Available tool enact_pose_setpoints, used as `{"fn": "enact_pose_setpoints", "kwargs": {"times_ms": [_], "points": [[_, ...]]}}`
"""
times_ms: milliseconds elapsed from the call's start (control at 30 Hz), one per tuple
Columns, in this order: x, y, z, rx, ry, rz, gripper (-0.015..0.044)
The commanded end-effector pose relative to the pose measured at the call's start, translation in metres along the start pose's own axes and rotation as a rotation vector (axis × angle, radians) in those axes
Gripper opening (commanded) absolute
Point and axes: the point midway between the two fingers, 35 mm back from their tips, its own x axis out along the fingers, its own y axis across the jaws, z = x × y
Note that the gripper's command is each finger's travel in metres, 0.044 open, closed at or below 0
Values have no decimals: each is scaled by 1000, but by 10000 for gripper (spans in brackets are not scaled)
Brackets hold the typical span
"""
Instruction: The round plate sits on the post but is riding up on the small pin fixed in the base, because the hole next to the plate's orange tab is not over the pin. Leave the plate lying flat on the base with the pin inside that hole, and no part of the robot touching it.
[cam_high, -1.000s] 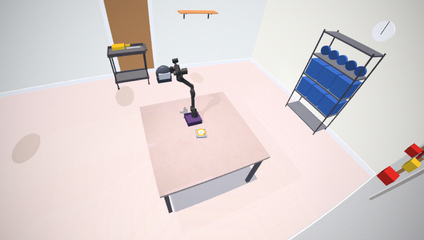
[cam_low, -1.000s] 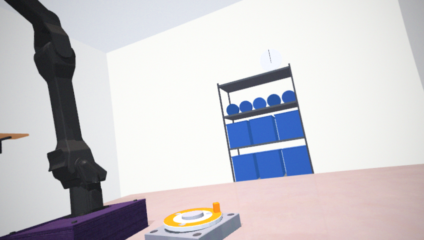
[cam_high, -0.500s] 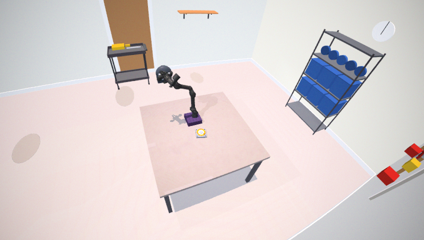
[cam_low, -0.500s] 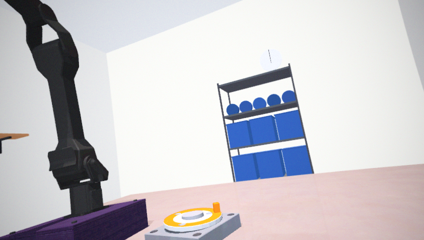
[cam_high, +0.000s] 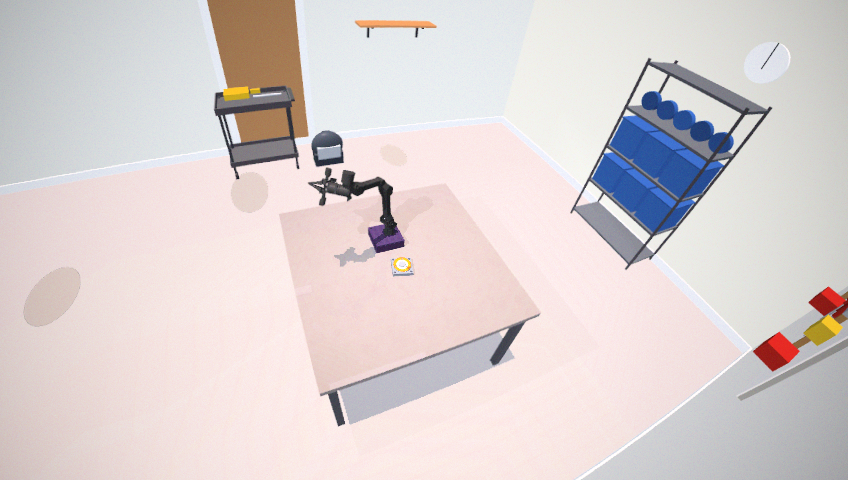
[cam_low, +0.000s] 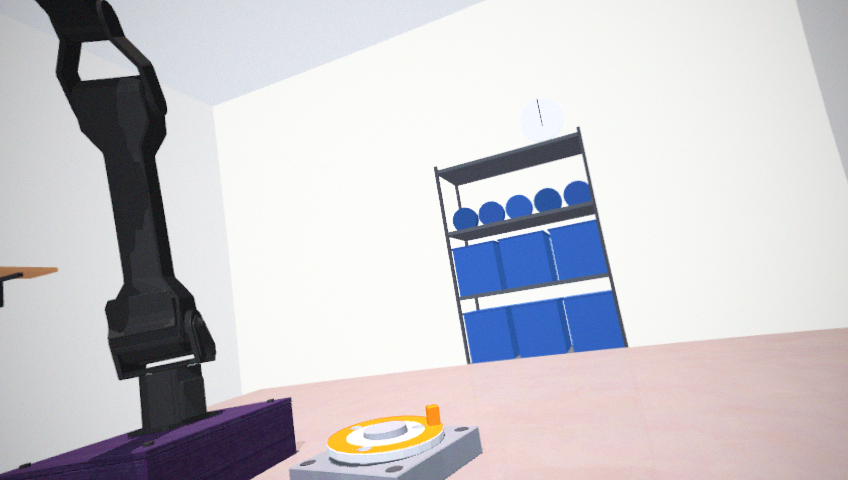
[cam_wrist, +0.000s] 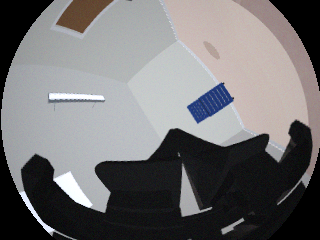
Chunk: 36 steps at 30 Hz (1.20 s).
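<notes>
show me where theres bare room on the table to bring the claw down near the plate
Bare table stretches from the grey base to the near and right edges, and left of it. It is crowded only between the plate and the arm's purple mount, a narrow gap. The shut claw hangs off the table's far-left corner.

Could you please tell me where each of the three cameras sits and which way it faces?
Top: high in a room corner, looking down on the table, whole arm and shut claw.
Exterior: low on the table, facing the plate and shelving; arm's lower links show.
Wrist: behind the claw, facing walls.
All share the shelving.
</notes>
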Motion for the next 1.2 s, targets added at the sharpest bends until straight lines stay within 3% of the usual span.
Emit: {"fn": "enact_pose_setpoints", "kwargs": {"times_ms": [0, 300, 600, 1033, 1167], "points": [[-25, -55, -29, -249, 127, -148, 0], [-115, -165, -75, -717, 475, -398, 0], [-223, -253, -83, -1176, 892, -547, 0], [-393, -330, -32, -1747, 1619, -587, 0], [-451, -345, 8, -1941, 1951, -543, 0]]}}
